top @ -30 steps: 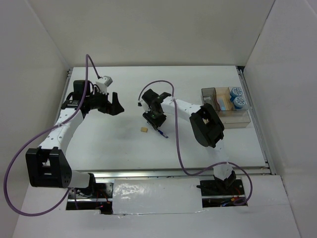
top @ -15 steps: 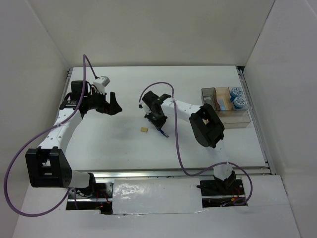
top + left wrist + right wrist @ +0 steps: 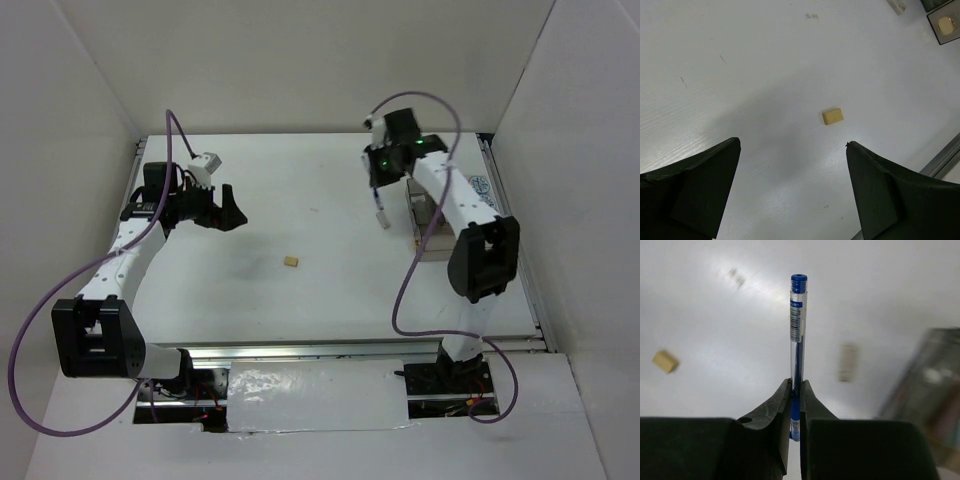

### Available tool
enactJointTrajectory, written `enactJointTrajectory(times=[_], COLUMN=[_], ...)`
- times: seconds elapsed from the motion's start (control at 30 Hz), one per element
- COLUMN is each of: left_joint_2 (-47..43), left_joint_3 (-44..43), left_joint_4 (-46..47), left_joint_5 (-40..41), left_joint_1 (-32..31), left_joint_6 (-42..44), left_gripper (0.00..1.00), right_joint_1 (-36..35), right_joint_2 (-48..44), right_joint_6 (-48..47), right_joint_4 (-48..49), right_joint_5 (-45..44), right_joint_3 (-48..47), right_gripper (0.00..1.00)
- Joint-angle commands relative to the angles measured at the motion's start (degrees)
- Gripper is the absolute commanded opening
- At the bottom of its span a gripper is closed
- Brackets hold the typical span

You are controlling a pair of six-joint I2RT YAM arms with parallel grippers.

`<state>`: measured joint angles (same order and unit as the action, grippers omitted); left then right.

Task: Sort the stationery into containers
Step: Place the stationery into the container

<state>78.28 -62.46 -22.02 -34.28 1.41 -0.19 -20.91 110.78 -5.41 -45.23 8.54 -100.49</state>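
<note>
While right hand (image 3: 795, 390) pinches blue pen (image 3: 798, 325), tan cube (image 3: 665, 361) lies well apart.

In the top view the cube (image 3: 291, 261) lies on the table (image 3: 300, 190) at frame centre, lower right of the left gripper (image 3: 232, 208) and well left of the tray (image 3: 420, 212) at the right edge; the pen (image 3: 381, 213), clamped in the right gripper (image 3: 795, 390), hangs just left of that tray

Bright, even light on the white matte table (image 3: 300, 300); a soft grey shadow in the left wrist view; right wrist background blurred, the clear-barrelled blue pen (image 3: 798, 330) sharp.
</note>
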Motion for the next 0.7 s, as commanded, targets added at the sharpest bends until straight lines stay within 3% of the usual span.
enactJointTrajectory(times=[0.0, 0.27, 0.67], left_joint_2=[0.56, 0.73, 1.61], left_joint_3=[-0.74, -0.3, -0.56], left_joint_4=[2.94, 3.83, 3.3], left_joint_5=[-1.75, -0.26, 0.09], left_joint_1=[-0.09, -0.97, -0.97], left_joint_6=[-2.45, -3.07, -2.54], left_gripper=[0.99, 0.99, 0.99], right_joint_1=[6.57, 19.22, 22.66], right_joint_2=[-6.89, -5.49, -3.29], right_joint_6=[-1.08, -3.47, -5.04], right_joint_4=[1.28, 6.46, 12.18], right_joint_5=[0.08, -1.51, -2.21], right_joint_3=[-3.31, -2.0, 6.0], right_gripper=[0.0, 0.0, 0.0])
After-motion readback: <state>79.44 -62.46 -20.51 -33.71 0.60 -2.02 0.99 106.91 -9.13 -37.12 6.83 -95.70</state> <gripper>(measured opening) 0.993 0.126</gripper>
